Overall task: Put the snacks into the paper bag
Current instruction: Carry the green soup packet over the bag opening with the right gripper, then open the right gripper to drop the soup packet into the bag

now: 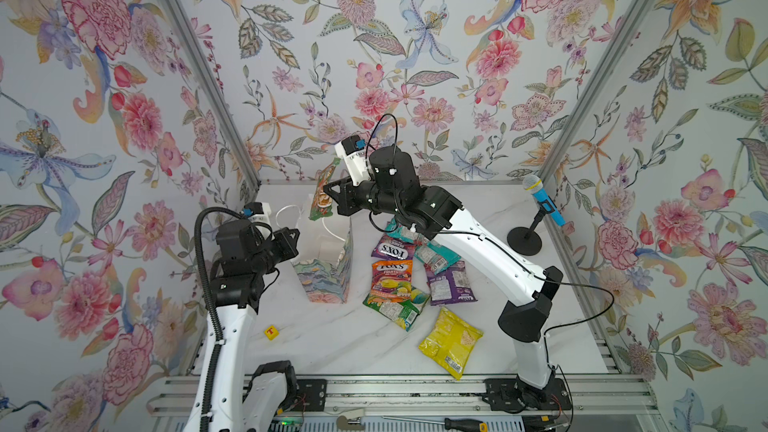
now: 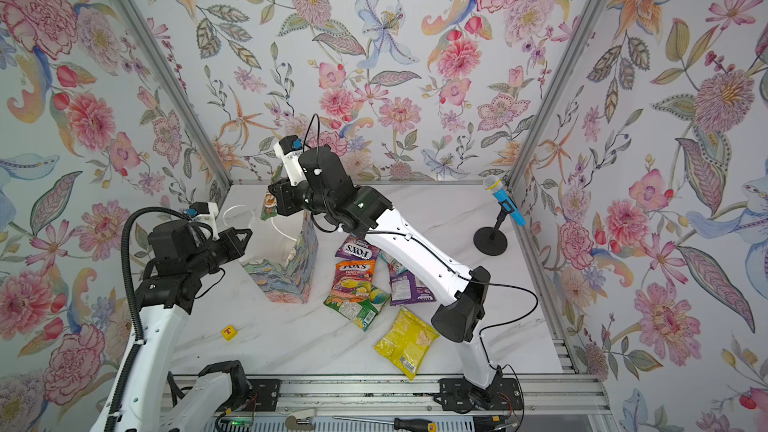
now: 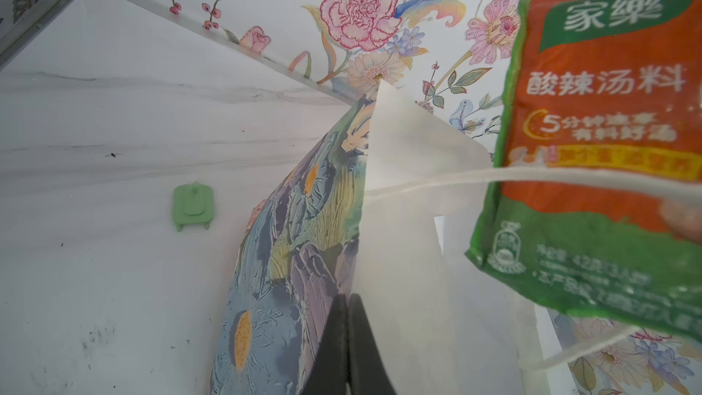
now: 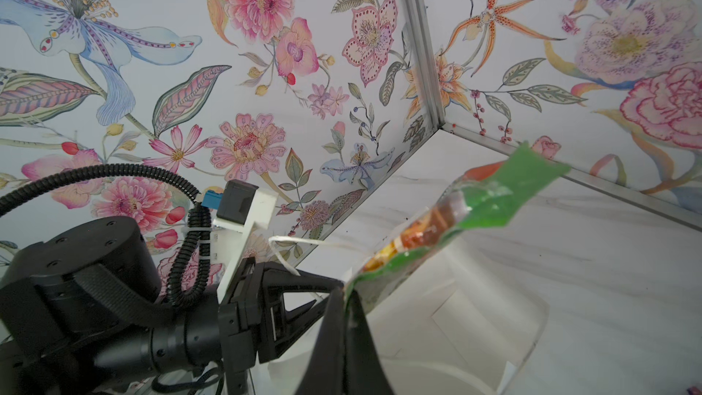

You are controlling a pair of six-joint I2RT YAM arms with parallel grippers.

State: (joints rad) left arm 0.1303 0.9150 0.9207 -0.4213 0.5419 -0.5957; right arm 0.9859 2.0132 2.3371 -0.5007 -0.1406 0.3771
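Though unseen from above | green piece point(image 3: 193, 205) near paper bag point(image 3: 296, 245) | sachet point(image 3: 607, 89) print legible

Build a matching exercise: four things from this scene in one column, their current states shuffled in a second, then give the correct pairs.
Column 1
1. orange-and-green sachet
2. paper bag
3. yellow packet
4. toy microphone

Column 2
A. lying on the table, apart from the pile, nearest the front
B. propped on a black stand at the right
C. wall pinched by the left gripper
D. held by the right gripper over the open bag

Pairs: 1-D, 2-C, 3-A, 4-B
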